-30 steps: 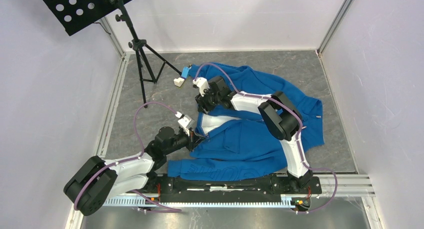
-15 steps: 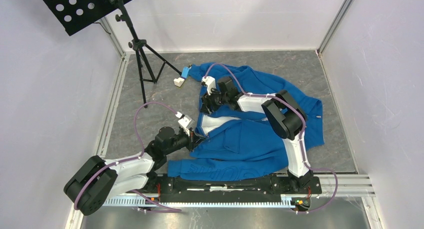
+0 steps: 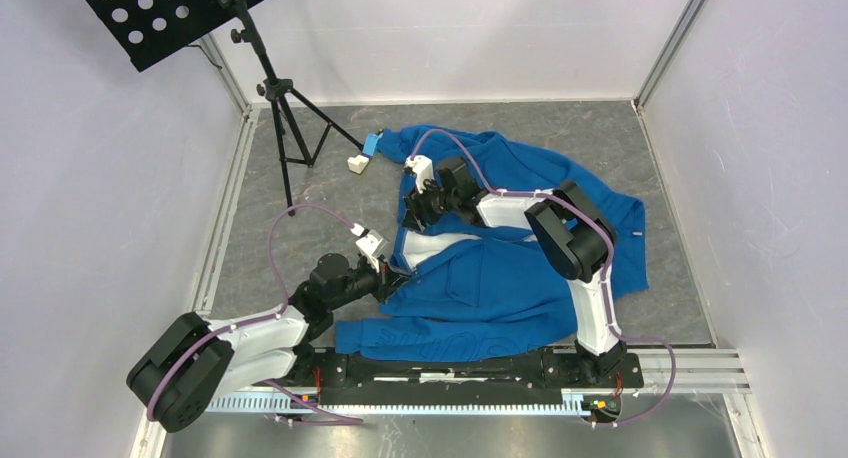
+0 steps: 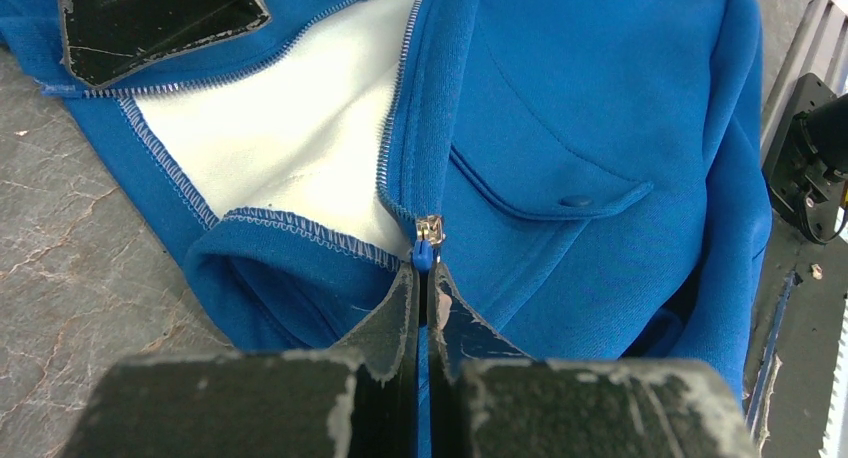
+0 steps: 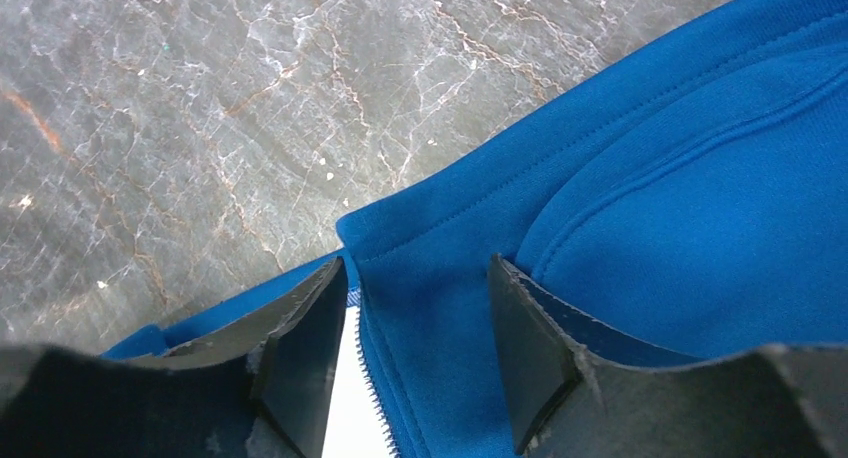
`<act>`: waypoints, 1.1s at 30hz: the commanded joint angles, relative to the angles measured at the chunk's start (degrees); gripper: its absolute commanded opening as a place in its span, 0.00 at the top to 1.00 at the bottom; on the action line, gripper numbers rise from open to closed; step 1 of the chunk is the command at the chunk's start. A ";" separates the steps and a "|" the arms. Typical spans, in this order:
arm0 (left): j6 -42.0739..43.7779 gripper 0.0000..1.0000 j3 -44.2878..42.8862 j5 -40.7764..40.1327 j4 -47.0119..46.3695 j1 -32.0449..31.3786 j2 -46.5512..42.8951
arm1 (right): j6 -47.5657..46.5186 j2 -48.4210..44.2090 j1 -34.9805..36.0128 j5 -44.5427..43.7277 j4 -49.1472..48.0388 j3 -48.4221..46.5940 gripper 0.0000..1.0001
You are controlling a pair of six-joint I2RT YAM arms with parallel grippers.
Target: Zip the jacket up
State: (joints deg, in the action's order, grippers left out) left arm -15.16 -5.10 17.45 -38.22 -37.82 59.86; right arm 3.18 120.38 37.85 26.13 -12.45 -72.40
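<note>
The blue jacket (image 3: 520,268) lies spread on the grey floor, its front partly open and the white lining (image 4: 290,148) showing. My left gripper (image 4: 427,270) is shut on the blue pull tab of the silvery zipper slider (image 4: 430,227) near the hem. In the top view it (image 3: 396,274) sits at the jacket's left edge. My right gripper (image 5: 417,268) is open, its fingers astride the jacket's front edge near the hem, with zipper teeth (image 5: 372,383) between them. In the top view it (image 3: 414,215) is at the upper end of the opening. One of its fingers (image 4: 150,18) shows in the left wrist view.
A black tripod stand (image 3: 283,108) stands at the back left. A small white and blue object (image 3: 362,158) lies by the jacket's far sleeve. White walls enclose the grey floor (image 3: 300,238). The arms' base rail (image 3: 450,366) runs along the near edge.
My right gripper has moved a little to the right and nearer along the jacket's upper edge. My left gripper has stayed put on the zipper pull.
</note>
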 commanded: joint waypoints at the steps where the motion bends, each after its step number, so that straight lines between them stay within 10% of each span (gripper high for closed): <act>1: -0.84 0.98 -0.96 -0.51 -0.79 -0.41 -1.03 | -0.93 1.23 1.04 -4.99 0.86 -2.06 0.42; 15: -0.84 0.98 -0.98 -1.10 -1.22 -0.45 -0.68 | -4.75 -2.25 4.06 -15.23 3.14 -3.13 0.77; 33: 13.43 0.98 -7.56 0.00 2.20 -0.41 -3.12 | -25.94 -28.80 3.03 0.70 16.13 6.39 1.00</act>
State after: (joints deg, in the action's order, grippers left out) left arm -9.21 -9.15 16.82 -36.93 -38.00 58.15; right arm -15.77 97.58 41.39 21.08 -1.43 -68.49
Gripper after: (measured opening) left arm 0.044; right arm 0.045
